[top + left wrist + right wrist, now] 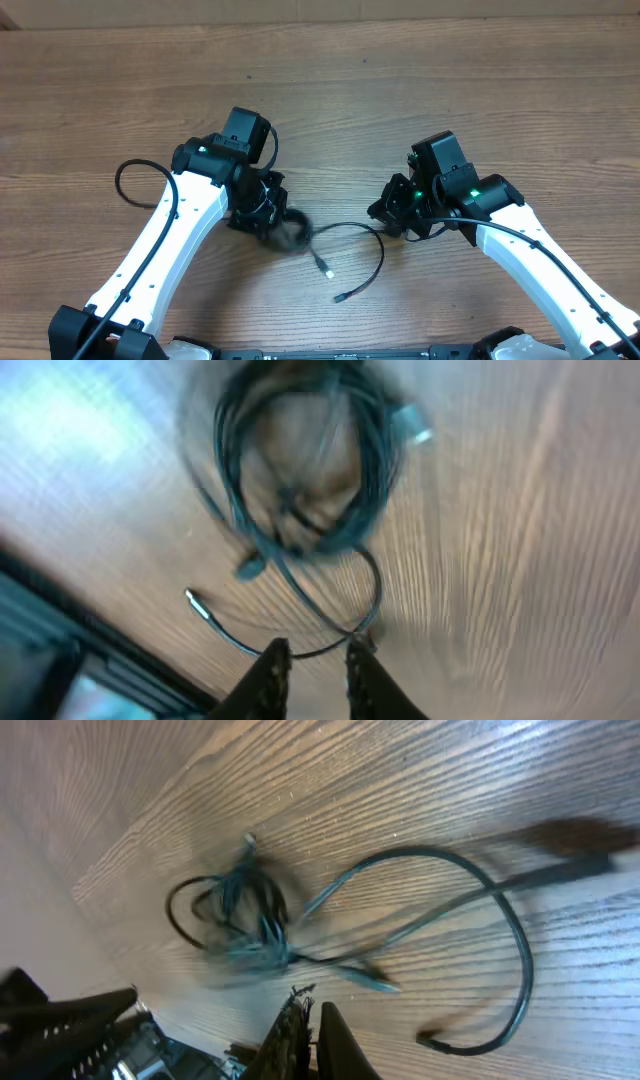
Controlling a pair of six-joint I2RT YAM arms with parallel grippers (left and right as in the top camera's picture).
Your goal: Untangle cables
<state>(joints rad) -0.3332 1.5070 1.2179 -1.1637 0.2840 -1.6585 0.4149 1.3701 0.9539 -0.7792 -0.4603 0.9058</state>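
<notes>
1. Widest of all, the brown wood-grain counter (330,80) fills every view. In the left wrist view its lower left corner is cut by a dark edge and a bluish blur that can't be made out.
2. The white left arm with black joints (165,240) and the white right arm (540,255) both reach toward the middle. From overhead, each one covers its own jaws.
3. Left jaws: only the left wrist view shows them. The dark fingers (270,670) stand a small gap apart with nothing seen between them, and a cable arc passes just beyond the tips.
4. Right jaws: the right wrist view shows the fingers (325,1020) pressed together, with no cable seen in the pinch.
5. The tangled bundle of thin black cables (300,460) is dropping toward the counter just ahead of the left jaws. It's a smear from overhead (290,232) and blurred from the right wrist (235,920).
6. A loose black cable (381,262) sweeps from the bundle in a wide arc toward the right jaws, then curls back. The right wrist view (520,960) shows it apart from the fingers.
7. A small silvery-tipped plug (412,422) sits at the bundle's edge, and it's plain from the left wrist and from overhead.
</notes>
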